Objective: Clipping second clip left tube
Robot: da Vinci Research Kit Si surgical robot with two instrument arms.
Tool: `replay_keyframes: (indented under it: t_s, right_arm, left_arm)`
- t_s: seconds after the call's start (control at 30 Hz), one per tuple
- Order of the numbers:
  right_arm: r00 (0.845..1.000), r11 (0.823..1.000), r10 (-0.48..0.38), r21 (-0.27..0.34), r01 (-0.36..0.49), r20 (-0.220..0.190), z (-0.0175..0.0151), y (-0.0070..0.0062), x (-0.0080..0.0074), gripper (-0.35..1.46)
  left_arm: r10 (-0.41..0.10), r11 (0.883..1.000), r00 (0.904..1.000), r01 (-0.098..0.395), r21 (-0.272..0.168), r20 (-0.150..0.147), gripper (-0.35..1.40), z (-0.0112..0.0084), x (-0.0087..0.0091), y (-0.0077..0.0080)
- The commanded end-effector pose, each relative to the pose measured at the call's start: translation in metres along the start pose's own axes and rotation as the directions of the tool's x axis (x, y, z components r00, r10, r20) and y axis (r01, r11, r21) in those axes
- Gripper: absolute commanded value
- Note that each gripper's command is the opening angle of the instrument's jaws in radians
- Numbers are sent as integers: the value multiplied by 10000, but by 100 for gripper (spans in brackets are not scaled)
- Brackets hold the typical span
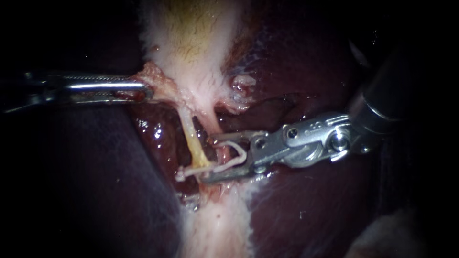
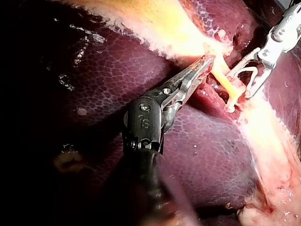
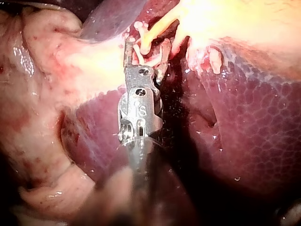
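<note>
A thin yellowish tube [image 1: 194, 141] runs down from the pale gallbladder [image 1: 191, 38]; it is the left of two strands there. My right instrument [image 1: 208, 160] comes in from the right, its jaws standing apart just right of this tube. A white clip [image 1: 235, 155] lies in the gap, and its lower arm reaches past the tube. My left instrument [image 1: 146, 88] is shut on pinkish tissue at the gallbladder's neck and holds it out to the left. The left wrist view shows the same grip [image 2: 209, 60], with the tube [image 2: 225, 82] beside the right instrument [image 2: 240, 84]. The right wrist view shows the jaws [image 3: 146, 47] open by the tube [image 3: 157, 29].
Dark red liver [image 1: 311, 200] lies on both sides of the pale band of tissue [image 1: 217, 229]. A raw wet hollow [image 1: 158, 134] sits under the left instrument. A small pale nub of tissue [image 1: 243, 81] stands just right of the neck.
</note>
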Motion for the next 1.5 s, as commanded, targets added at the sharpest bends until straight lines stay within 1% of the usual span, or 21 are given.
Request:
replay_keyframes:
  t_s: [0.03, 0.27, 0.47, 0.57, 0.67, 0.77, 0.8, 0.87, 0.93, 1.1, 1.2, 1.37, 1.5]
  right_arm:
    - [10000, 10000, -3, 10, 3, -5, 4, 1, 2, 50]
    - [9999, 9997, 107, 202, -107, 31, 22, 4, 6, 50]
    - [9997, 9987, 162, 489, -155, -156, 39, 3, 8, 50]
    - [9992, 9982, 232, 568, -213, -331, 43, 0, 12, 50]
    - [9975, 9958, 442, 821, -396, -555, 46, -5, 16, 50]
    - [9946, 9903, 656, 1273, -550, -806, 48, -9, 19, 50]
    - [9934, 9869, 714, 1510, -574, -893, 48, -11, 20, 50]
    - [9906, 9789, 842, 1945, -620, -1082, 48, -14, 22, 50]
    - [9881, 9728, 977, 2208, -695, -1192, 49, -19, 24, 49]
    - [9843, 9643, 908, 2603, -489, -1515, 47, -33, 33, 49]
    - [9791, 9568, 949, 2879, -399, -1798, 43, -44, 43, 49]
    - [9762, 9449, 989, 3259, -312, -1933, 44, -63, 59, 49]
    - [9761, 9352, 1009, 3531, -271, -1923, 45, -69, 64, 46]
  left_arm:
    - [0, 10000, 10000, 0, 2, -1, -35, 0, 0, 0]
    - [4, 10000, 10000, -4, 10, -3, -35, 1, -1, 0]
    - [7, 10000, 10000, -7, 15, -5, -35, 2, -2, 0]
    - [8, 10000, 10000, -8, 12, -4, -35, 3, -2, 0]
    - [9, 10000, 10000, -9, 10, -4, -35, 3, -2, -1]
    - [9, 10000, 10000, -9, 10, -4, -35, 3, -2, -1]
    - [9, 10000, 10000, -9, 11, -4, -35, 3, -2, -1]
    - [9, 10000, 10000, -9, 11, -4, -35, 3, -2, -1]
    - [9, 10000, 10000, -9, 10, -4, -35, 3, -2, -1]
    - [11, 10000, 10000, -11, 7, -3, -35, 2, -2, -2]
    - [11, 10000, 10000, -11, 4, -3, -35, 2, -2, -2]
    - [11, 10000, 10000, -11, 4, -3, -35, 2, -2, -2]
    - [11, 10000, 10000, -11, 3, -3, -35, 2, -2, -2]
